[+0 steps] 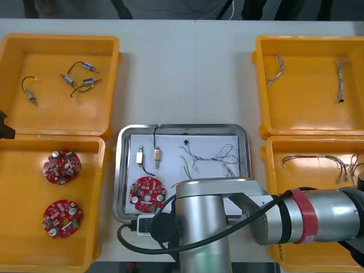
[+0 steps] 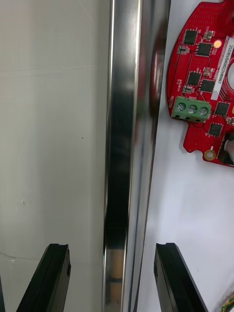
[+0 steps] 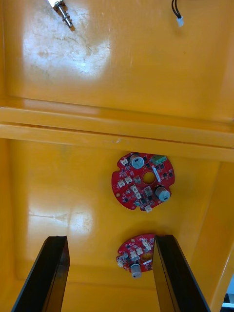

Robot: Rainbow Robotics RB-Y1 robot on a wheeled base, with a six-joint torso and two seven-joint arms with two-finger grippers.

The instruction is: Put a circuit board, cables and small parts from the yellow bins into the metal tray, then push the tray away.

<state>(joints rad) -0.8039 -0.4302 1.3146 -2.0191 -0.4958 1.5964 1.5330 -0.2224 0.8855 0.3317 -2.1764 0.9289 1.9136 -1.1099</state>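
Metal tray (image 2: 122, 122) rim runs lengthwise through right claw (image 2: 111, 253).

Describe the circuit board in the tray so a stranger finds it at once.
Find the metal tray between the yellow bins. The round red circuit board lies in its near left corner, on white; the other two boards lie in a yellow bin.

Four yellow bins (image 1: 114, 68), one metal tray (image 1: 121, 170), three round red circuit boards (image 1: 61, 166).
Two boards lie in the near left bin and one in the tray. The tray also holds two small metal parts (image 1: 140, 154) each with its own black cable (image 1: 155, 135). The far right bin holds two twisted cables (image 1: 274, 69). The far left bin holds about four small parts. The near right bin's cables cannot be counted.
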